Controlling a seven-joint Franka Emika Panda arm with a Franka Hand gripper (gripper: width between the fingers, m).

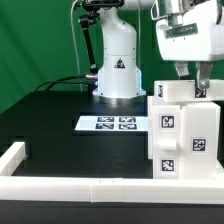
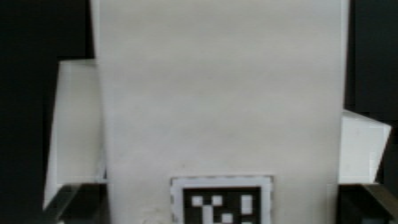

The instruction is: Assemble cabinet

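Observation:
The cabinet (image 1: 185, 135) is a large white box with several black-and-white tags, standing at the exterior view's right. A smaller white block (image 1: 170, 92) sits on its top. My gripper (image 1: 190, 80) reaches straight down onto that top part. In the wrist view a tall white panel (image 2: 214, 100) with a tag (image 2: 224, 202) fills the space between my fingers, and my gripper (image 2: 217, 208) is closed against its two sides. The cabinet body (image 2: 71, 110) shows behind it. The fingertips are mostly hidden at the frame's edge.
The marker board (image 1: 112, 123) lies flat on the black table, to the cabinet's left in the exterior view. A long low white border rail (image 1: 70, 180) runs along the front and turns up at the left. The arm's white base (image 1: 115, 65) stands behind.

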